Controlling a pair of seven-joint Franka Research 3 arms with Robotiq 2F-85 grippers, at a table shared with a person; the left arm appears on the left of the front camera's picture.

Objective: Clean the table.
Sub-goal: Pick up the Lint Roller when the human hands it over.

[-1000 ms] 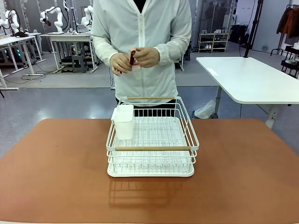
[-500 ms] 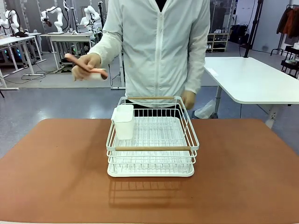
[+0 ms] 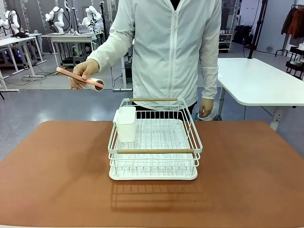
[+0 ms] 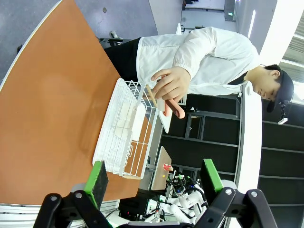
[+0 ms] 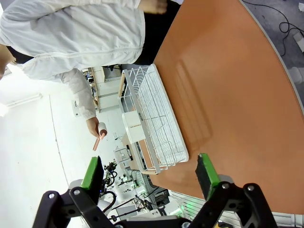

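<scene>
Table (image 3: 57, 185): white wire rack (image 3: 154, 164) on top | left claw (image 4: 155, 176): apart | right claw (image 5: 149, 172): apart

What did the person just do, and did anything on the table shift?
The person's two hands, together at the chest before, parted: one hand swung out to the picture's left holding a pink-handled roller with a white drum; the other hand dropped to the side. The white wire rack, its white plastic cup and the reddish-brown table stayed put.
</scene>
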